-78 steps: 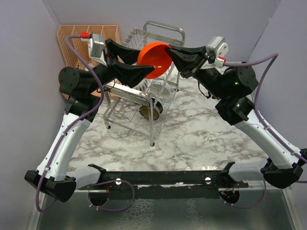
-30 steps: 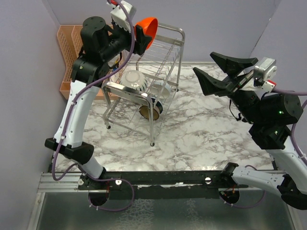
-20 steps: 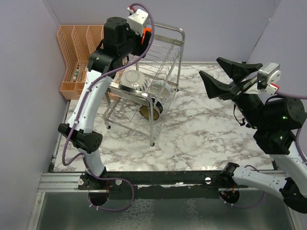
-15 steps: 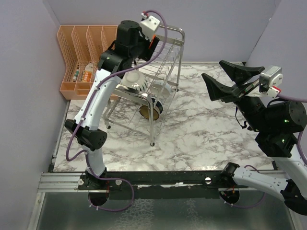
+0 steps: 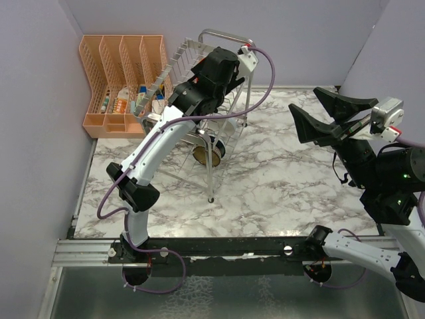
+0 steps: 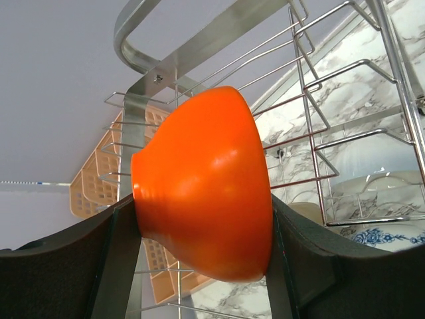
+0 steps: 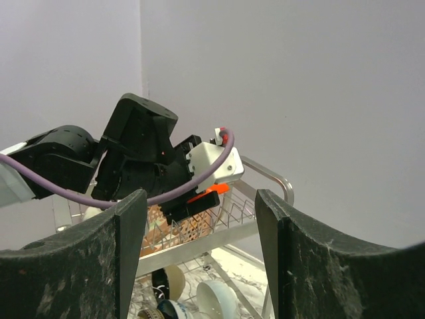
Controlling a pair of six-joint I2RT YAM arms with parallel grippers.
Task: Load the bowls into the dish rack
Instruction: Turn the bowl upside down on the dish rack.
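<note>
My left gripper (image 6: pixel 204 203) is shut on the glossy red-orange bowl (image 6: pixel 206 193), one finger on its foot and one on its rim. It holds the bowl on its side among the tines of the dish rack's (image 5: pixel 229 33) upper tier. In the top view the left wrist hides this bowl. On the lower tier lie a dark brown bowl with a cream inside (image 7: pixel 166 282), a plain white bowl (image 7: pixel 218 299) and a blue-patterned bowl (image 6: pixel 388 236). My right gripper (image 5: pixel 305 101) hangs open and empty, well right of the rack.
A peach slotted organiser (image 5: pixel 113 66) stands at the back left against the wall, just behind the rack. The rack's looped handle bar (image 6: pixel 133 26) rises close above the held bowl. Marble tabletop (image 5: pixel 279 179) lies between the rack and my right arm.
My left arm has turned and come down with the red-orange bowl, from high over the rack to its upper tier. The right arm has drifted slightly right, its gripper now open.
</note>
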